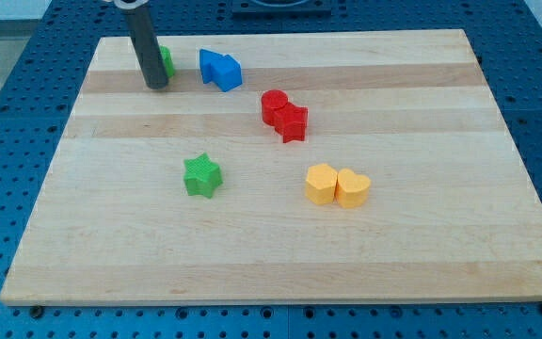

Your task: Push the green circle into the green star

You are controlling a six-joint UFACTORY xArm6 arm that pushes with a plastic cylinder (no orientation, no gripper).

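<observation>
The green circle [167, 61] sits near the view's top left of the wooden board, mostly hidden behind my rod. My tip [156, 86] rests on the board just in front of and left of the green circle, touching or very close to it. The green star [201, 176] lies lower down, left of the board's centre, well apart from the circle and the tip.
Two blue blocks [219, 69] sit together right of the green circle. A red circle [274, 104] and red star [293, 122] touch each other right of centre. A yellow hexagon [321, 184] and yellow heart [352, 187] sit side by side. The board's edge [280, 301] runs along the bottom.
</observation>
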